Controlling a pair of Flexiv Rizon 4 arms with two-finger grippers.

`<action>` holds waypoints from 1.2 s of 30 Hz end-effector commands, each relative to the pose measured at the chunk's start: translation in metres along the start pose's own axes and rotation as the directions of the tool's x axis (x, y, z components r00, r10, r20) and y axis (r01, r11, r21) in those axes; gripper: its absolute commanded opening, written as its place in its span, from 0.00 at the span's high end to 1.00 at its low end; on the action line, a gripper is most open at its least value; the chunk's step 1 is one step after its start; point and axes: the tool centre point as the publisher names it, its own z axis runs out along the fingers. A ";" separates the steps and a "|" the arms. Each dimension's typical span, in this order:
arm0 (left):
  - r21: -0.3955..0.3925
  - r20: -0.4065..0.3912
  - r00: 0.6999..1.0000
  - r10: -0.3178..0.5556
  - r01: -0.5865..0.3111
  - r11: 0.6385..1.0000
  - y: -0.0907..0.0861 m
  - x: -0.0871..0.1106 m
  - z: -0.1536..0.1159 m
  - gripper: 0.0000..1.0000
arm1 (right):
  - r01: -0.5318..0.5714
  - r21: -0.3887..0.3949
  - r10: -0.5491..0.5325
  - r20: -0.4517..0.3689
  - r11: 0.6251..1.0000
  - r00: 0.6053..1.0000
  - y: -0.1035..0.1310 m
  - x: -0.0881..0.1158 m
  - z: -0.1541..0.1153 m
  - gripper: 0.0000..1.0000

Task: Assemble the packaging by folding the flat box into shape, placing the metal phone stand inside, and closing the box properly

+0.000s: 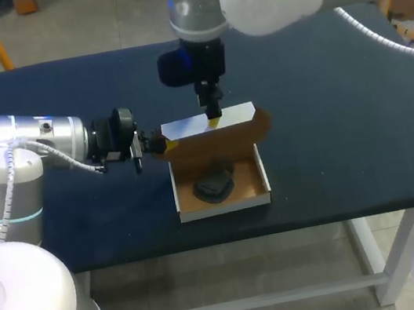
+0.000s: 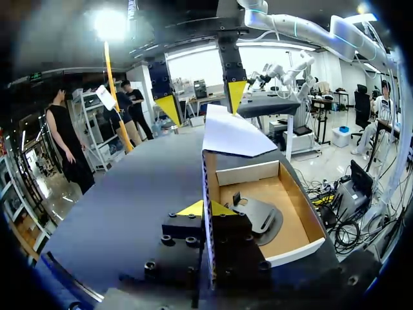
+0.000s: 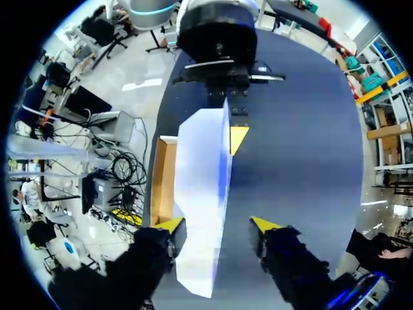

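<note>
Box [image 1: 225, 207] clamped at one wall in left end effector [image 2: 207, 208]; right end effector [image 3: 217, 225] apart above lid [image 3: 203, 168].

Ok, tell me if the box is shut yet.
Open: the lid stands up at the back of the box, and the stand lies visible inside.

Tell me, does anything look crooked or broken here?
Nothing is broken or spilled. The box just isn't closed yet: its lid is half raised along the far side, and the phone stand lies inside.
</note>
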 end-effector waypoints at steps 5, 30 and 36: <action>0.001 0.000 1.000 0.001 -0.001 1.000 -0.001 0.000 0.000 1.00 | 0.004 0.010 -0.003 -0.029 1.000 1.000 0.004 -0.006 0.003 0.36; 0.001 0.000 1.000 0.001 -0.001 1.000 -0.001 0.000 0.000 1.00 | 0.010 0.029 -0.008 -0.085 1.000 0.996 0.010 -0.008 0.014 1.00; 0.001 0.000 1.000 0.001 -0.001 1.000 -0.001 0.000 0.000 1.00 | 0.010 0.024 -0.009 -0.069 1.000 0.998 0.011 -0.003 0.006 0.14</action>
